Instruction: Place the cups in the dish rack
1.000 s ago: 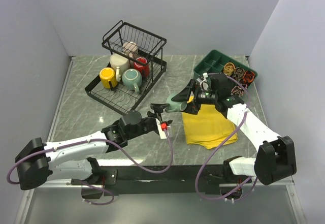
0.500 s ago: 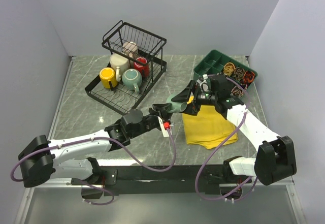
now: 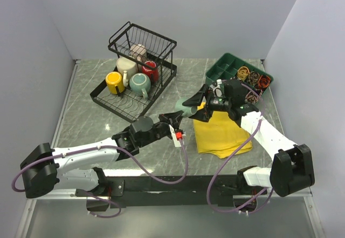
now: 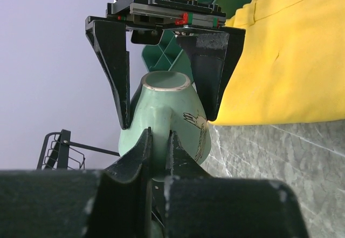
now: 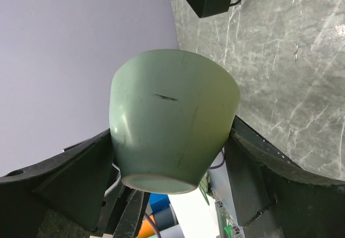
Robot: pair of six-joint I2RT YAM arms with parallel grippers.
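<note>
While the dish rack at upper left holds several cups, the green mug hangs mid-frame above the table, apparently in handover. Right gripper clamps its body, jaws wide; left gripper is pinched shut on the handle. Next move, by my judgement: right releases and left carries the mug to the rack.

Overhead view: bright, even, diffuse light from above, sharp throughout, with a soft short shadow under the dish rack on the grey table and a faint pale sheen on the stone at the left. Left wrist view: green mug and yellow cloth sharp and well lit, the cloth strongly saturated, the left gripper's fingers along the near edge dark, blurred and featureless. Right wrist view: mug evenly lit with a soft highlight on its left flank, table veining crisp, the right gripper's fingers at the lower corners shadowed and slightly soft.
</note>
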